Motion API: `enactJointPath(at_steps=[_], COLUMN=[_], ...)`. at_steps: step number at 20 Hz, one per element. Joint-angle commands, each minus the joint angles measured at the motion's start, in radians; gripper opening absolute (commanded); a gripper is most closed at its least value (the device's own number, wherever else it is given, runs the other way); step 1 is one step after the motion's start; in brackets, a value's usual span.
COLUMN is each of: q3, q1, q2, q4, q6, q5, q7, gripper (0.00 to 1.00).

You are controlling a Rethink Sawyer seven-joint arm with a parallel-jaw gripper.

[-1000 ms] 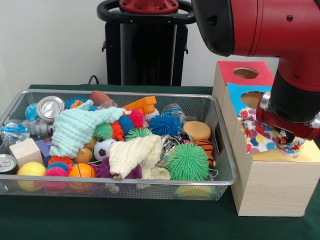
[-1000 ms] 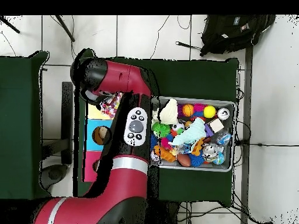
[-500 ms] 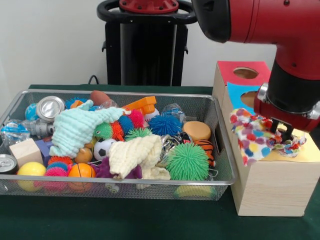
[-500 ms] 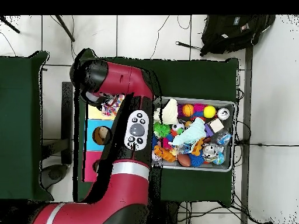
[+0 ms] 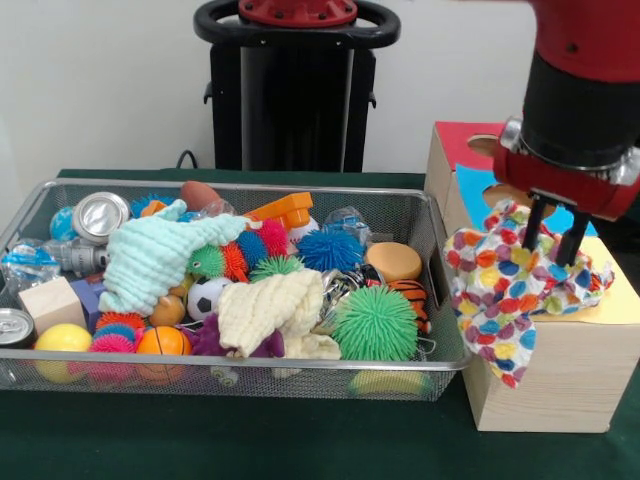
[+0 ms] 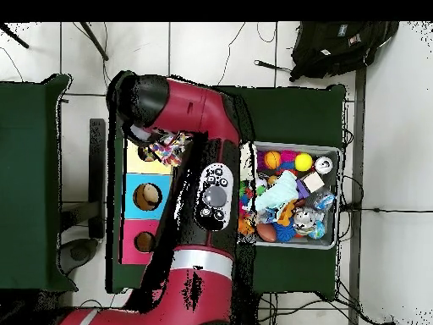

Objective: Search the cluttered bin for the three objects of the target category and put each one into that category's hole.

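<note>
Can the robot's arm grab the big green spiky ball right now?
Probably not yet: nothing covers the green spiky ball, but the end effector is over the wooden box, open at the spotted cloth.

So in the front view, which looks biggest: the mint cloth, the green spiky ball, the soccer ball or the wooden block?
1. Mint cloth
2. Green spiky ball
3. Wooden block, in plain view
4. Soccer ball, partly buried

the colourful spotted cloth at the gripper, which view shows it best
The front view. There the spotted cloth hangs in full below the gripper, draped over the wooden box edge, with its coloured dots clear. The overhead view shows only a small patch of the cloth beside the red arm, which hides the rest.
</note>
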Motion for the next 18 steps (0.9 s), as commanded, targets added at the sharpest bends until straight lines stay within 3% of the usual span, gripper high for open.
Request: enactJointPath(at_steps=[1, 2, 18], q3=[0.036, 0.041, 0.082], q1=[-0.06, -0.065, -0.073], q2=[-0.045, -0.045, -0.086], q4=[0.1, 0.105, 0.181], q6=[-0.061, -0.063, -0.17], q5=[-0.094, -0.085, -0.144], q7=[-0.035, -0.013, -0.035], gripper=[1.0, 0.0, 0.0])
